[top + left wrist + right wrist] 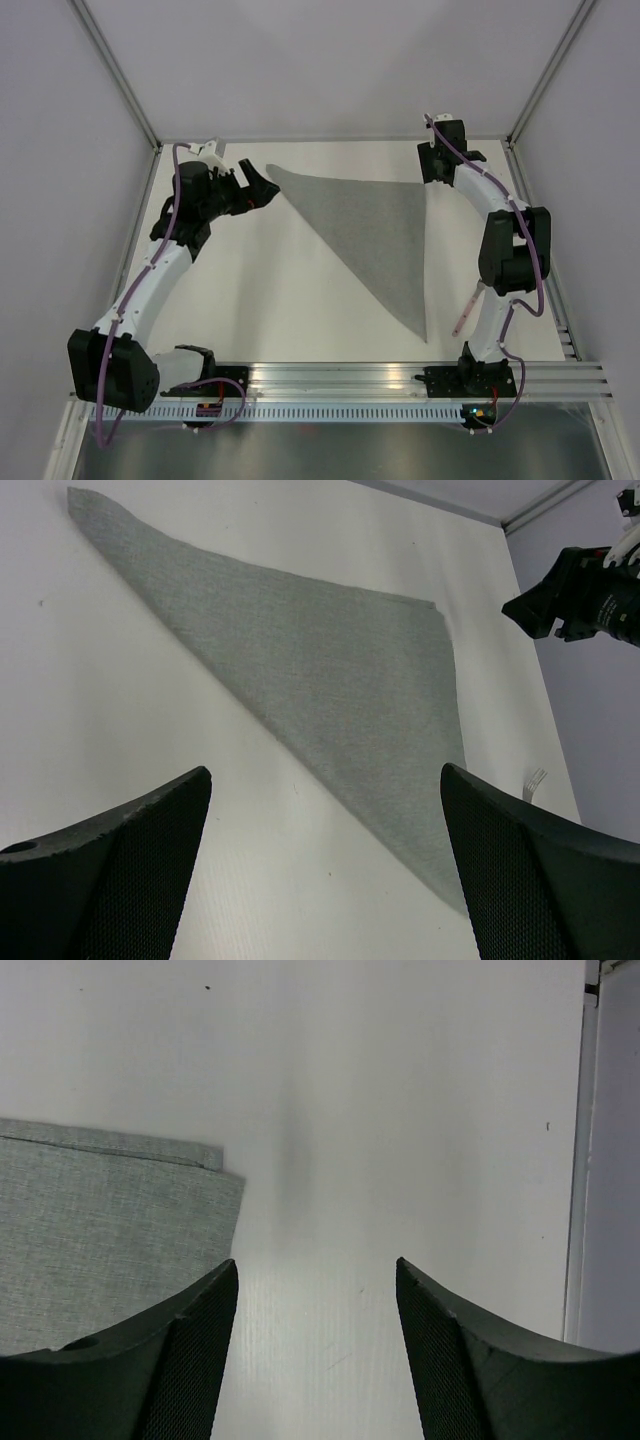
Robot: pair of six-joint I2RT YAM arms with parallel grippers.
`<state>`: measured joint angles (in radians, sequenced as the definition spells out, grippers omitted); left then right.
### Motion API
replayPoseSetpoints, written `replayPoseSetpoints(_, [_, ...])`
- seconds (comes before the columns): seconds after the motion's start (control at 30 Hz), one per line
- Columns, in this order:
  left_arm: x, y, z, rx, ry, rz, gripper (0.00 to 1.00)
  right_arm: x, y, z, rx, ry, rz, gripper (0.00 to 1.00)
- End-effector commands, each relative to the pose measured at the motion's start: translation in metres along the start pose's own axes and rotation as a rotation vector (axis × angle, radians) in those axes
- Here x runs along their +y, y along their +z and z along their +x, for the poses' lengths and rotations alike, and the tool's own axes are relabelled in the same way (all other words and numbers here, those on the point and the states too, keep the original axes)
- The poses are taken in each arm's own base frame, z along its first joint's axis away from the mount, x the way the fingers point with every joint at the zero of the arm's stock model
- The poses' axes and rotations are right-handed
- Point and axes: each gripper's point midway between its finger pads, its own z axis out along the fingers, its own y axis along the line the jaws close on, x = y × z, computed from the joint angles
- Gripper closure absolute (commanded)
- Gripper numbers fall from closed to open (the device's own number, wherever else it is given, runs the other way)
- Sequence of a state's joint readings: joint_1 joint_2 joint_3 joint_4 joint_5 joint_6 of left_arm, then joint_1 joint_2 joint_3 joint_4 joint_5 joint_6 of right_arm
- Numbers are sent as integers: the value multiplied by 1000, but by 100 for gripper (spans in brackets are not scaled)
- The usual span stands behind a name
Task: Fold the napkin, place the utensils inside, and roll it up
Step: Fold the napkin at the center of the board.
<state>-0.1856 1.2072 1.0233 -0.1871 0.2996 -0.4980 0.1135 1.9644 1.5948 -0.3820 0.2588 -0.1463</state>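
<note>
Fork [467,312] lies near-to-far along the desk's [290,310] right edge, nearward of the right hand [437,168]; that hand spread, empty. Left hand [262,190], also spread, sits left of the napkin [370,235].

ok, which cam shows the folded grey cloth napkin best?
Top external: the whole grey cloth napkin is in frame, a flat triangle with nothing over it. Left wrist shows nearly all of it, at a slant. Right wrist catches only one corner, where the two layers' edges sit slightly offset.
</note>
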Motion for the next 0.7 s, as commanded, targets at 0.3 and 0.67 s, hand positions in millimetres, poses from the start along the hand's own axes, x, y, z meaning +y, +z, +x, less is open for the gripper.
replayPoseSetpoints(0.3, [3,38,20,23,-53,50,0,-5,26,18,107,17,22,29])
replayPoseSetpoints(0.67, [52,105,29,22,-52,-120,5,-11,-40,68,148,61,-126,31])
